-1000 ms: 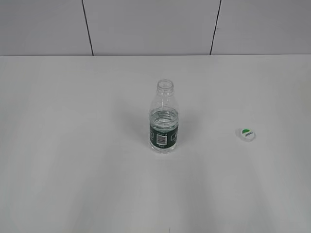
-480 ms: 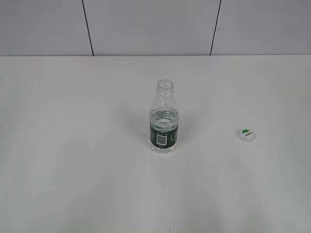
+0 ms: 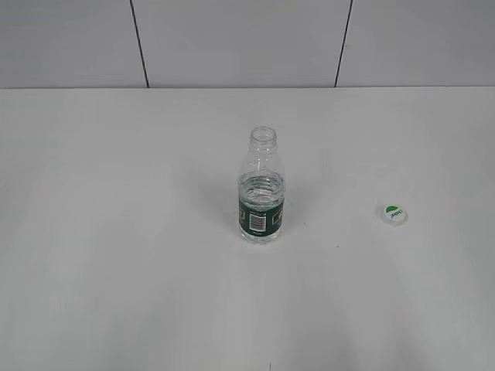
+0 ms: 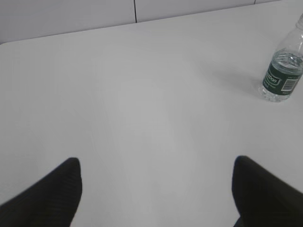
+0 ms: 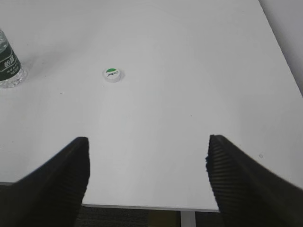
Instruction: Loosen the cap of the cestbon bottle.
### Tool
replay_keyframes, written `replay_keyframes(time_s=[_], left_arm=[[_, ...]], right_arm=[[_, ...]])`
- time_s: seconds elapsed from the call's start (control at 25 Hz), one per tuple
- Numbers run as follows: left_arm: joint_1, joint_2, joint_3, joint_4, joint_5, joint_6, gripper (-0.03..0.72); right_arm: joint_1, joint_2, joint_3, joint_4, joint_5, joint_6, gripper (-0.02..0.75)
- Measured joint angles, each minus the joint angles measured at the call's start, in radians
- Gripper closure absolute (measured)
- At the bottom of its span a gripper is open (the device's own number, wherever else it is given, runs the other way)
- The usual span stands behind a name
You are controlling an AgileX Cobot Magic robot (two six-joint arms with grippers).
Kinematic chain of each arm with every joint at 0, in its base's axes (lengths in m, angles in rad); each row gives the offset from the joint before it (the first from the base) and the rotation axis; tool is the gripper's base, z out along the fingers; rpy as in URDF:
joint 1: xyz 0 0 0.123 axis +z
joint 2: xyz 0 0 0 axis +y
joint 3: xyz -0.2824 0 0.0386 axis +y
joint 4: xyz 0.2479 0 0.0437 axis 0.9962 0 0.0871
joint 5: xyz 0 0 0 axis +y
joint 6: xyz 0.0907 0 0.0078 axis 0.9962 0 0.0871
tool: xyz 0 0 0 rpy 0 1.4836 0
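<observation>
cestbon bottle upright mid-table, neck bare, cap lying well apart to its right, left claw and right claw both spread wide, gripping nothing

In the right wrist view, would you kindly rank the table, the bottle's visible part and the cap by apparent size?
1. Table, filling most of the view.
2. Cestbon bottle, cropped at the left edge, so only partly seen.
3. Cap, smallest.

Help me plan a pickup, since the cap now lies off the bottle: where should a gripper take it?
Grip the cap across its round side wall, coming straight down from above. It lies flat on the table, top up, clear of the bottle, so only the low rim offers opposing faces. The right gripper is likely nearer.
</observation>
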Motion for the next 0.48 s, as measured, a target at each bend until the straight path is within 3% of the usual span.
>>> replay_keyframes(time_s=[0.24, 0.48], left_arm=[[0.010, 0.000, 0.000, 0.000, 0.000, 0.000, 0.106], [0.107, 0.000, 0.000, 0.000, 0.000, 0.000, 0.107]], right_arm=[[0.000, 0.000, 0.000, 0.000, 0.000, 0.002, 0.149], [0.002, 0.000, 0.000, 0.000, 0.000, 0.003, 0.149]])
